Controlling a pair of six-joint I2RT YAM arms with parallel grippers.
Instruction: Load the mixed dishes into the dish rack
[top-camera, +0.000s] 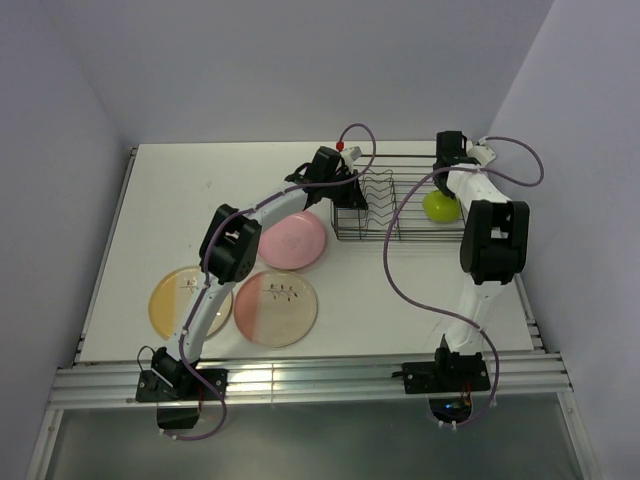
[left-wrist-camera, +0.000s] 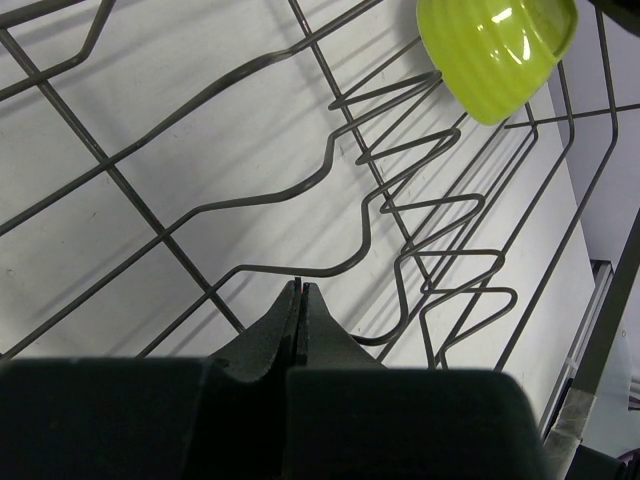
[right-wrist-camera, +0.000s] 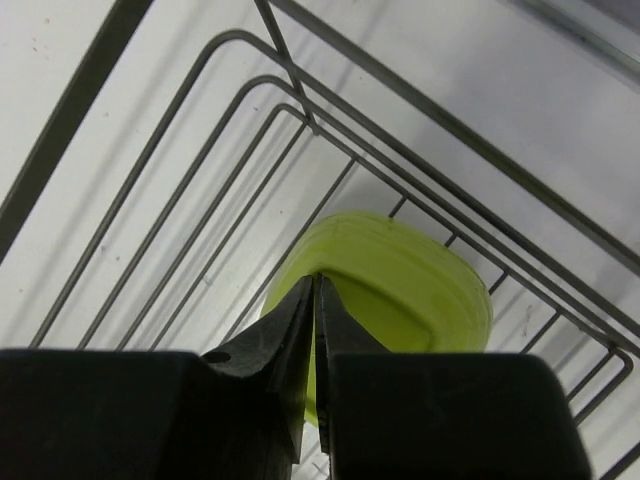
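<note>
1. Right gripper (right-wrist-camera: 316, 283) - jaws almost together, pinching the wall of the small lime-green ribbed bowl (top-camera: 441, 207). A green sliver shows between the fingers.
2. The bowl sits tilted inside the right end of the rectangular dark-wire dish rack (top-camera: 378, 203). Whether it touches the rack floor, can't tell.
3. Probable reason for the edge pinch: the bowl looks too wide for the jaws to span. The rack's right end is open basket with no dividers, which suits a bowl.
4. Left gripper (left-wrist-camera: 300, 288) is closed on nothing, tips over the rack's left end beside the wavy upright dividers. Contact with the wire can't be told - it looks parked, out of the bowl's way.
5. Three plates lie flat on the white table (top-camera: 180, 200), all outside the rack and off its front-left.
   - The plain pink round plate (top-camera: 292, 241) is nearest the rack's corner.
   - The pink-and-cream plate (top-camera: 276, 307) is farther out.
   - The yellow-and-cream plate (top-camera: 190, 302) is farthest.
6. Judgement: the bowl is already in the rack. The plates are not yet loaded and will need tipping upright for the divider slots.
</note>
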